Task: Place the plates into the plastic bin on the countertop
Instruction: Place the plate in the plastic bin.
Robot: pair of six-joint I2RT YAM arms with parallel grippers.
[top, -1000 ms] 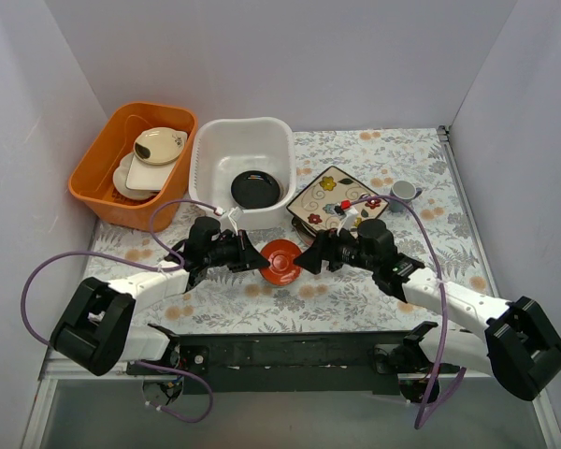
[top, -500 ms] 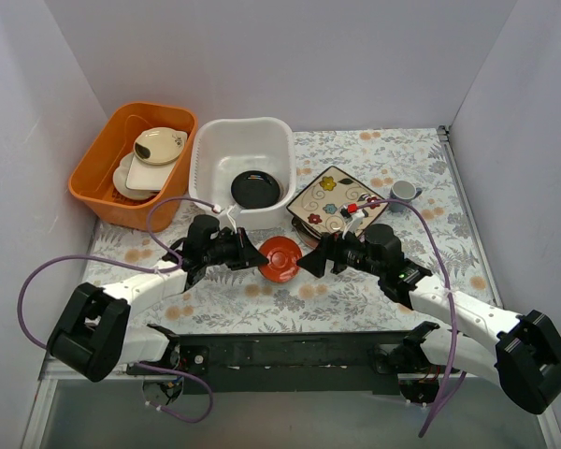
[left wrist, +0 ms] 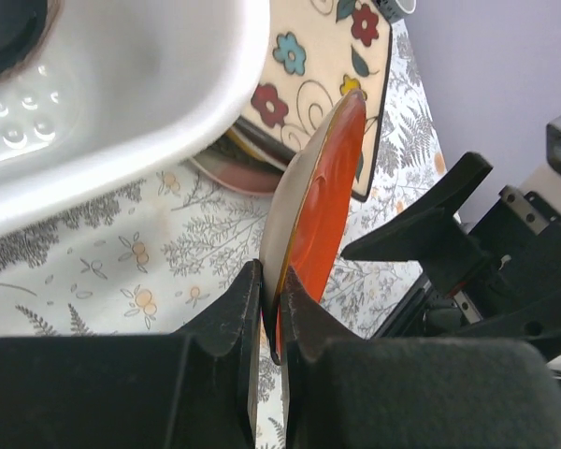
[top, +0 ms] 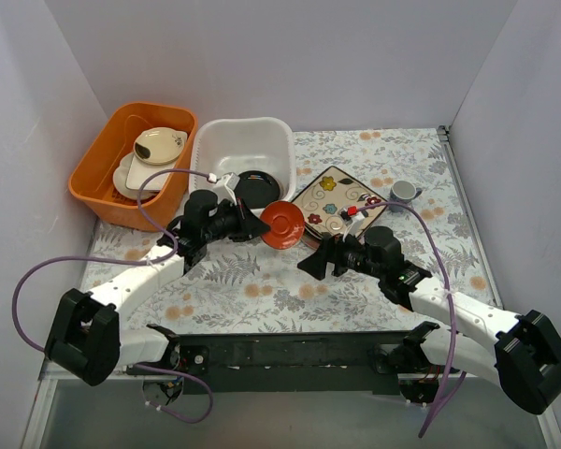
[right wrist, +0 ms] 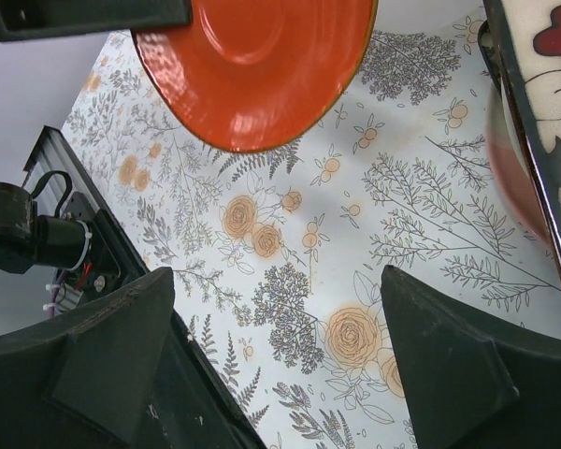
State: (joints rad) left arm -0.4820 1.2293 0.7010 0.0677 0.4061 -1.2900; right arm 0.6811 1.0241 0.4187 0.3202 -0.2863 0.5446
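Note:
My left gripper (top: 252, 225) is shut on the rim of the small red saucer (top: 282, 224) and holds it tilted in the air just in front of the white plastic bin (top: 208, 160). The saucer also shows in the left wrist view (left wrist: 323, 210) and in the right wrist view (right wrist: 257, 65). A small dark round plate (top: 255, 188) lies in the bin. The cream square floral plate (top: 332, 201) tops a stack of plates to the bin's right. My right gripper (top: 310, 263) is open and empty, low over the countertop (top: 262, 281), below and right of the saucer.
An orange tub (top: 98, 168) with cream dishes stands at the back left. A small grey cup (top: 403, 192) stands right of the plate stack. White walls close in the sides and back. A black rail runs along the near edge.
My left gripper has carried the red saucer up and back toward the bin. My right gripper has stayed open and hardly moved.

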